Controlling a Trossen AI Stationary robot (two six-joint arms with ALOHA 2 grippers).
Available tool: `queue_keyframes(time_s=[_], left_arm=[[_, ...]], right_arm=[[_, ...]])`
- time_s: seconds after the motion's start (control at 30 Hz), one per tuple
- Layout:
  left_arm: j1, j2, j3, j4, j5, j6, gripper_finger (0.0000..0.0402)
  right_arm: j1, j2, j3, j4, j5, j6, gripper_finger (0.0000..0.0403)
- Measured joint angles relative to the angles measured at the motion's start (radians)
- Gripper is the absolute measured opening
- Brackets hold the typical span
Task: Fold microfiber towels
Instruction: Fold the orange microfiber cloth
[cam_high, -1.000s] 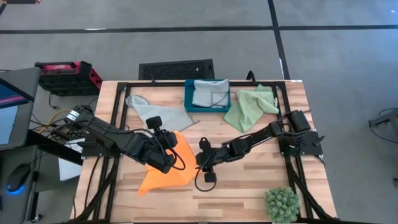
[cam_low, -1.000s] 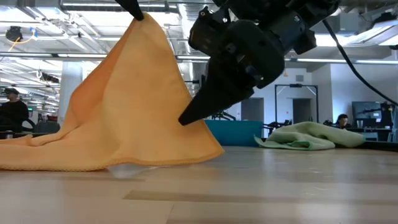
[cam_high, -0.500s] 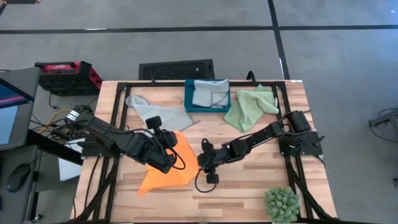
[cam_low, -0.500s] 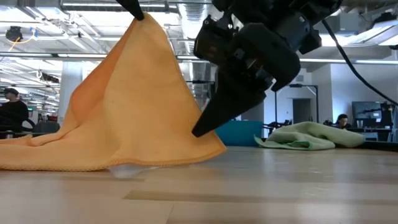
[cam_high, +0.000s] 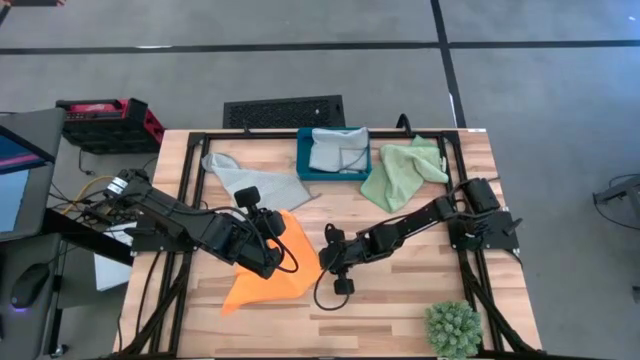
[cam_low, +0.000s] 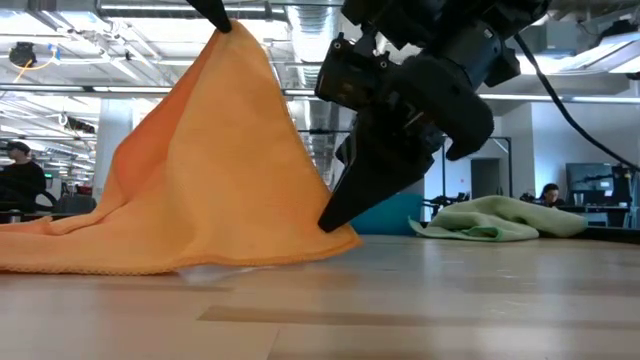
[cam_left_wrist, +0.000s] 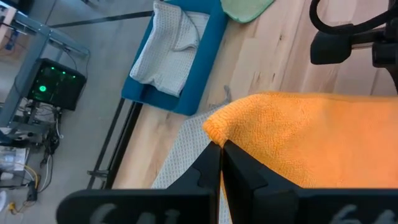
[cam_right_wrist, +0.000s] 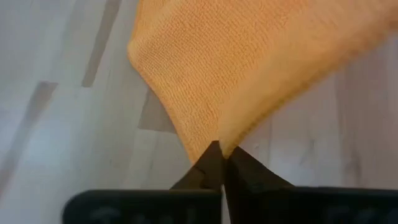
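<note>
Orange towel (cam_high: 268, 276): near centre of the wooden table (cam_high: 400, 300), one corner lifted into a peak, remainder draped on the surface.
Left gripper (cam_left_wrist: 221, 149): clamped on the lifted corner.
Right gripper (cam_right_wrist: 219, 151): pinched on the towel's right edge, low at the table.
Green towel (cam_high: 402, 170): crumpled, far right.
Blue-grey towels: one flat at far left (cam_high: 250, 180); one inside the teal box (cam_high: 304, 160), far centre.
Plant ball (cam_high: 453, 328): near right corner.
</note>
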Motion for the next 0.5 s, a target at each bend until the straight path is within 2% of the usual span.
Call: queue_keyframes(time_s=[0.1,0.23,0.33,0.5], left_arm=[[0.000,0.000,0.000,0.002,0.006,-0.030,0.0000],[0.000,0.000,0.000,-0.005,0.018,-0.041,0.0000],[0.000,-0.006,0.000,-0.026,0.015,-0.061,0.0000],[0.007,-0.020,0.000,-0.083,0.019,-0.132,0.0000]], right_arm=[[0.011,-0.001,0.000,-0.017,0.053,-0.005,0.0013],[0.013,-0.057,-0.001,-0.150,0.111,0.021,0.0006],[0.019,-0.127,-0.001,-0.258,0.177,0.023,0.0007],[0.021,-0.280,-0.001,-0.434,0.228,0.034,0.0005]])
